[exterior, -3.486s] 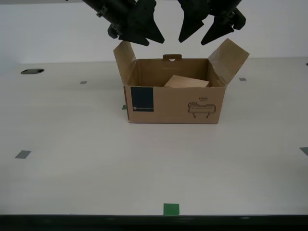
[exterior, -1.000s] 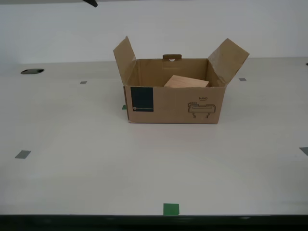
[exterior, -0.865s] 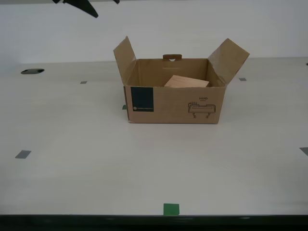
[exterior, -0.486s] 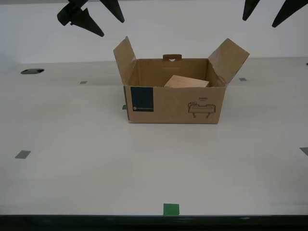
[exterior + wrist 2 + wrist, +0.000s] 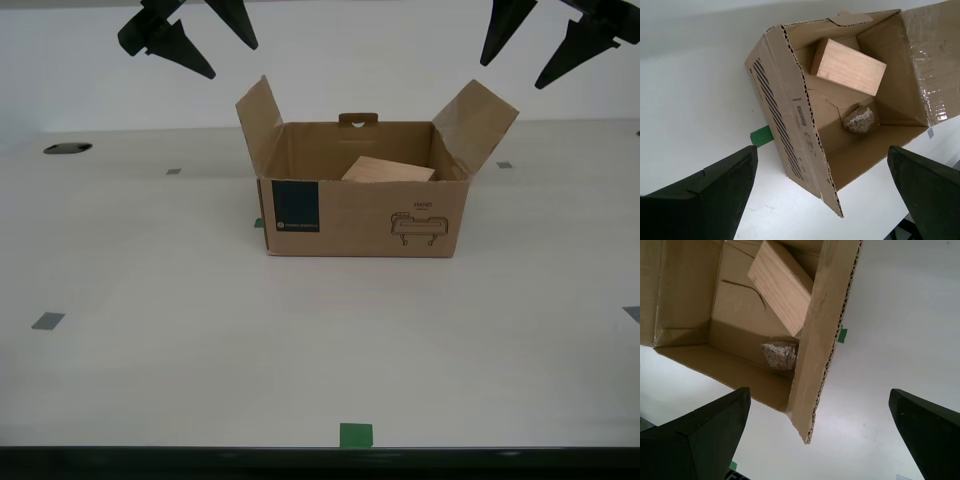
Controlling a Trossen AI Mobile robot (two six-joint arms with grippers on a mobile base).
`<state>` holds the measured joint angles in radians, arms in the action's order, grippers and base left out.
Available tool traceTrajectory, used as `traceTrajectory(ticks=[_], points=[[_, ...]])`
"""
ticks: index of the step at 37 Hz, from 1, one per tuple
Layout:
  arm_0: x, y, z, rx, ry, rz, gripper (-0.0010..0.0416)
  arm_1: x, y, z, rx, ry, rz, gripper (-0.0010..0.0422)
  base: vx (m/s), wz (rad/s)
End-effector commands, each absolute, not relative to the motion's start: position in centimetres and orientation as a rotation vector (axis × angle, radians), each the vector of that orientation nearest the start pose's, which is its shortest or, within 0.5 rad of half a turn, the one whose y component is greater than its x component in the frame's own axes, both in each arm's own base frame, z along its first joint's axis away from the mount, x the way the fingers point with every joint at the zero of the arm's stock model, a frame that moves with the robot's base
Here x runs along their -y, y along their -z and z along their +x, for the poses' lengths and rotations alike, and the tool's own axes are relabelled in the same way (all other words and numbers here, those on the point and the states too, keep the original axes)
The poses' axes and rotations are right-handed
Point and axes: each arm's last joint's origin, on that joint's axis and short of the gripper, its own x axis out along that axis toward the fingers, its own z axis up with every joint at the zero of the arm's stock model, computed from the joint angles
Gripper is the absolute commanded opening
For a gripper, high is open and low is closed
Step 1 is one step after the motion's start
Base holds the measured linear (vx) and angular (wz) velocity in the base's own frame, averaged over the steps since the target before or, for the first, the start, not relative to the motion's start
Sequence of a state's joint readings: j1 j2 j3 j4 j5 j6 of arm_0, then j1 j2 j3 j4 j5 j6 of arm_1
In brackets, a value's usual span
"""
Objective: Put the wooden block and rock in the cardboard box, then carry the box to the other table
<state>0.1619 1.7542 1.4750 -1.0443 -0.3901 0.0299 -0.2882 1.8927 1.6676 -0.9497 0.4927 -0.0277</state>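
The cardboard box [image 5: 360, 215] stands open on the smooth off-white table [image 5: 180, 300], side flaps raised. Inside it the wooden block [image 5: 847, 65] leans toward the back wall, and the rock [image 5: 858, 120] lies on the box floor near it. From the exterior view only the wooden block [image 5: 388, 170] shows over the rim. My second gripper [image 5: 232, 60] hangs open above the flap on the exterior view's left. My first gripper [image 5: 512, 75] hangs open above the flap on the exterior view's right. Both are empty and clear of the box. The other table is out of view.
Grey tape squares [image 5: 47, 321] dot the table. A green tape mark [image 5: 355, 435] sits at the table's near edge, and another green piece [image 5: 760, 136] lies beside the box. A dark round spot [image 5: 67, 148] is at the back on the exterior view's left.
Both grippers rose out of view from over the box, then came back spread apart, one over each flap. In the last half second the first gripper dropped lower. The box stayed still.
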Motion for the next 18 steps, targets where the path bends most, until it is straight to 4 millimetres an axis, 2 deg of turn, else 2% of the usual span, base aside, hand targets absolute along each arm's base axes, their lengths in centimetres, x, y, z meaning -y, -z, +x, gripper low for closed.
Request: traceTrajectory(ticks=[1, 12, 18], points=[[-6.7, -25.7, 33.9, -1.348, -0.452, 0.182, 0.0387, 12.5, -27.2, 37.2, -1.197, 0.677, -0.151, 0.0355, 0.0, 0.0], [-6.9, -23.1, 35.2, -1.392, -0.449, 0.189, 0.0387, 12.6, -27.3, 37.4, -1.177, 0.673, -0.16, 0.0355, 0.0, 0.0], [-7.2, -21.6, 35.9, -1.418, -0.504, 0.241, 0.0387, 12.6, -27.3, 37.5, -1.174, 0.674, -0.159, 0.0355, 0.0, 0.0]])
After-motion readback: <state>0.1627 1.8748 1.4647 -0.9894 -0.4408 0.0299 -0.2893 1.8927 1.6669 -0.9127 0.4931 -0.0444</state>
